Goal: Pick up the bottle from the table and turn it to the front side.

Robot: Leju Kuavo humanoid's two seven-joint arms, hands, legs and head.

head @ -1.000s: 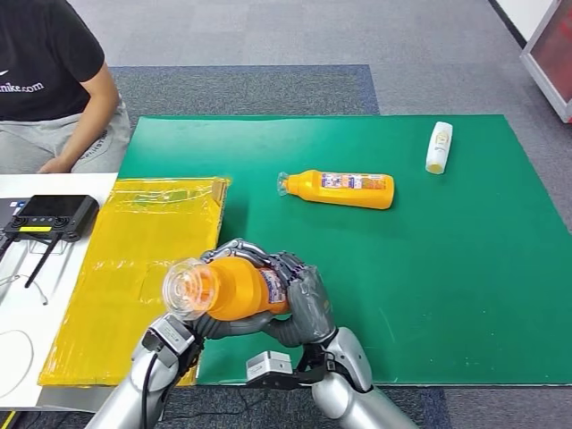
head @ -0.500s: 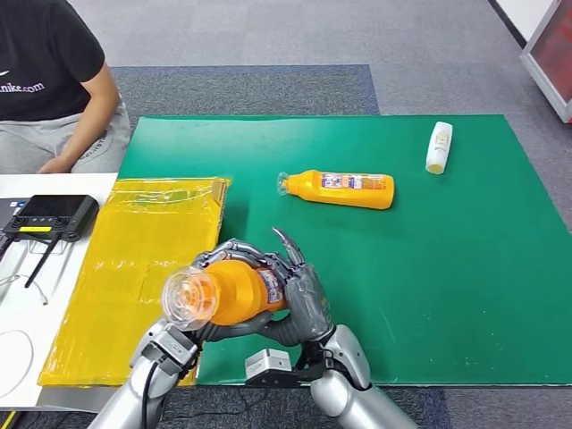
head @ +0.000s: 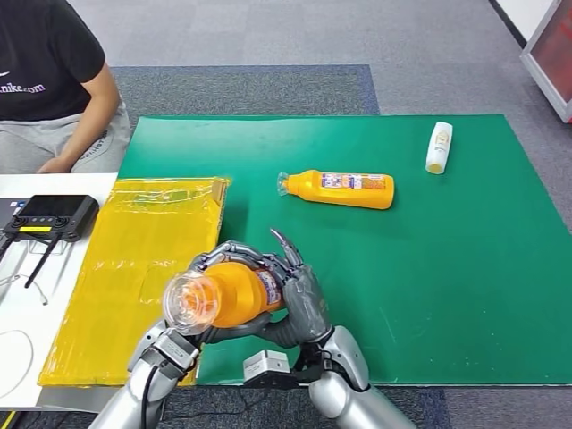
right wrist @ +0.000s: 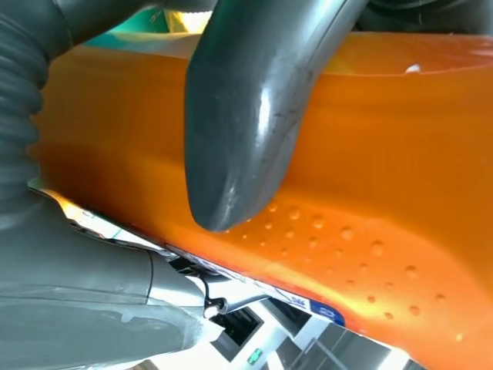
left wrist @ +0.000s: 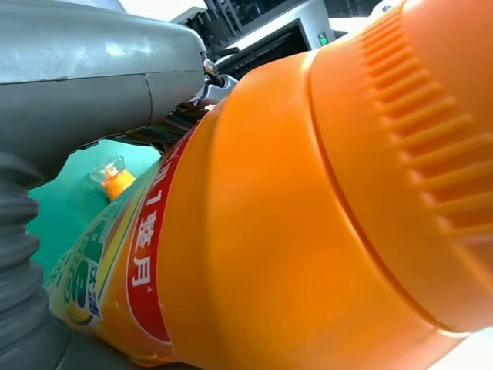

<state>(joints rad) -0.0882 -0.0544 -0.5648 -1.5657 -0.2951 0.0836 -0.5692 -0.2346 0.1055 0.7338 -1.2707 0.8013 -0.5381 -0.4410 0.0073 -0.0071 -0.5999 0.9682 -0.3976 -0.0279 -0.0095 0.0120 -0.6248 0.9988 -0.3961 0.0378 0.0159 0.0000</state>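
Note:
An orange bottle (head: 232,293) with a clear cap is lifted over the near edge of the green mat (head: 438,286), lying sideways with its cap toward me. My left hand (head: 217,257) grips its neck end, fingers curled over the top; close up, the bottle (left wrist: 290,216) lies against the left hand (left wrist: 87,85). My right hand (head: 307,302) cups the bottle's base end with some fingers raised off it. In the right wrist view the thumb (right wrist: 249,116) presses on the bottle (right wrist: 377,193).
A second orange bottle (head: 340,189) lies on its side mid-mat, and a small white bottle (head: 439,147) at the far right. A yellow plastic bag (head: 135,259) covers the left. A black controller (head: 47,217) sits on the white table (head: 13,349); a person (head: 47,80) sits behind it.
The right hand's fingers have lifted off the top of the bottle and now point upward. The bottle has shifted slightly toward me; the left hand's grip is unchanged.

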